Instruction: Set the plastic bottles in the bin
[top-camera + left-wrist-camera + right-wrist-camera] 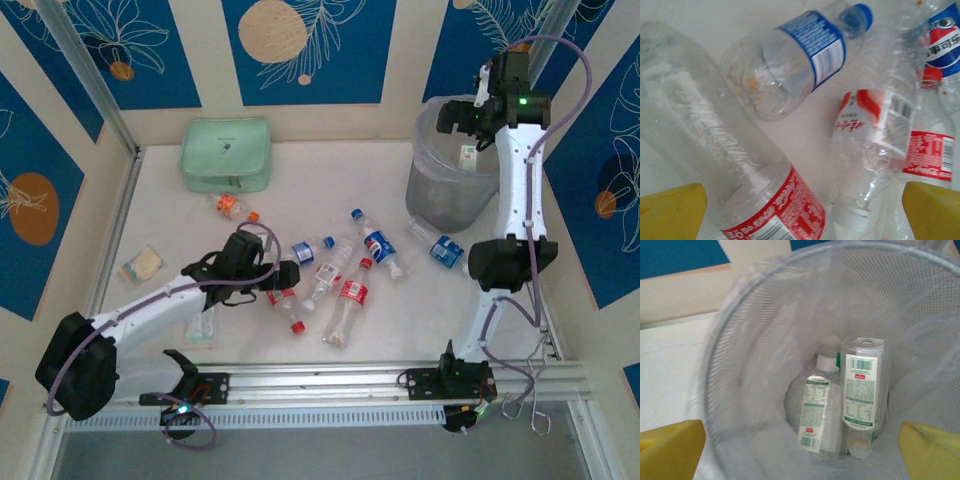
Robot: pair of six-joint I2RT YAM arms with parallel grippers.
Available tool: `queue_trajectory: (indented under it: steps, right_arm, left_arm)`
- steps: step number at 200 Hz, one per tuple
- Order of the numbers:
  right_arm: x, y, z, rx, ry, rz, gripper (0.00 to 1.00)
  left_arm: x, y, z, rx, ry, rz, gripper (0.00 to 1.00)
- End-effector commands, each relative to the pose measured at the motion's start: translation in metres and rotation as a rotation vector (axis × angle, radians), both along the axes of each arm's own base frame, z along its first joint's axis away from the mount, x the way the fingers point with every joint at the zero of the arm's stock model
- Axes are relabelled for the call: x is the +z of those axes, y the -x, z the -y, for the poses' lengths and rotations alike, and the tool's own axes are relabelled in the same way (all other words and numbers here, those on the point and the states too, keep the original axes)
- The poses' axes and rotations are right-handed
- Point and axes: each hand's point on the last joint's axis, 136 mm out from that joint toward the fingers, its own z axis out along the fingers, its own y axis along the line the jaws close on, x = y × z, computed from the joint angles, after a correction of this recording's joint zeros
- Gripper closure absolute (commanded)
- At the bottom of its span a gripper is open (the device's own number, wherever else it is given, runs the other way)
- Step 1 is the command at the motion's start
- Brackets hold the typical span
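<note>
Plastic bottles [352, 292], white table [330, 205], blue-patterned walls [310, 50]

My left arm reaches low, left fingers [671, 212] spread wide; right arm raised high, right fingers [670, 447] wide apart, pointing down.

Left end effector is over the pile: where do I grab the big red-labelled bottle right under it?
I'd take the red-labelled bottle across its clear mid-body, coming straight down. It lies flat, with a blue-labelled bottle close against one flank there; a white-capped bottle crowds its label end.
</note>
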Motion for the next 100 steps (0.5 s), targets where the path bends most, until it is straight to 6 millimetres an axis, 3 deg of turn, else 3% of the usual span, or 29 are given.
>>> queue_trajectory:
  steps: [1, 53, 77, 100]
  right_arm:
    - [0.014, 0.012, -0.018, 0.039, -0.032, 0.069, 0.01]
    - [0.021, 0.059, -0.058, 0.158, -0.231, 0.242, 0.01]
    - [0.017, 0.088, -0.076, 0.240, -0.291, 0.270, 0.01]
    - [0.001, 0.111, -0.087, 0.265, -0.360, 0.247, 0.01]
  left_arm:
    - [0.022, 0.003, -0.006, -0.073, -0.088, 0.040, 0.00]
    - [0.060, -0.028, -0.033, -0.105, -0.297, 0.121, 0.00]
    - [0.063, -0.052, -0.046, -0.081, -0.328, 0.134, 0.00]
    - [0.057, -0.084, -0.065, 0.083, -0.281, 0.103, 0.00]
